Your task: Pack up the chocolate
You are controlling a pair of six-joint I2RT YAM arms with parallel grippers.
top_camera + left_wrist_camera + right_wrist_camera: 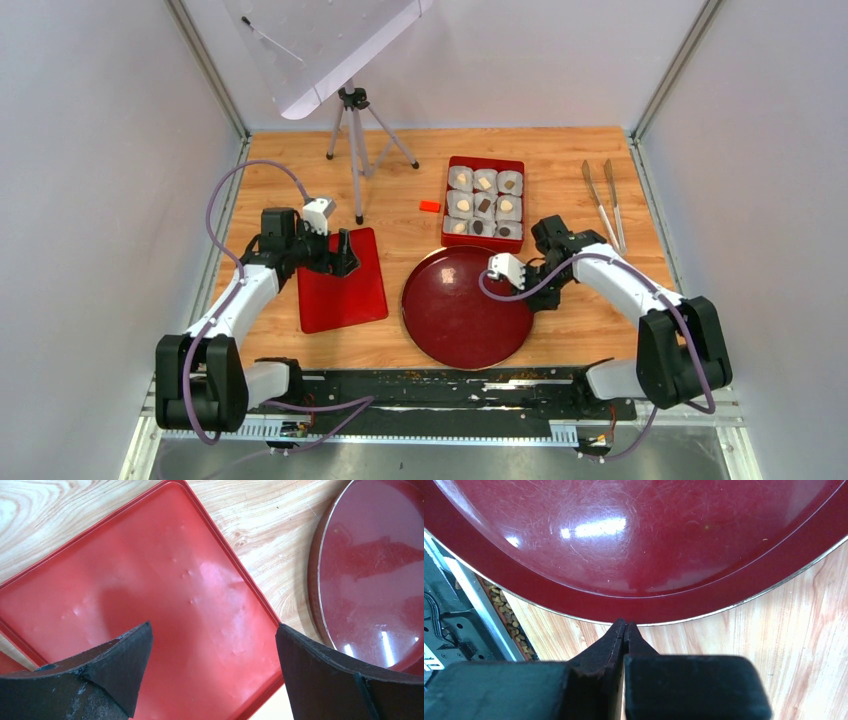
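The chocolate (484, 204), cream and dark pieces, sits in white paper cups that fill the red box (450, 172) at the back middle. My left gripper (343, 250) (212, 630) is open and empty, low over the flat red lid (340, 285) (150, 590). My right gripper (538, 290) (625, 622) is shut and empty, its tips at the right rim of the round dark red plate (440, 330) (634, 535). No chocolate shows in either wrist view.
A small orange-red block (430, 206) lies left of the box. Metal tongs (605, 200) lie at the back right. A tripod (352, 140) stands at the back left under a white board. The plate's edge (325, 580) shows right of the lid.
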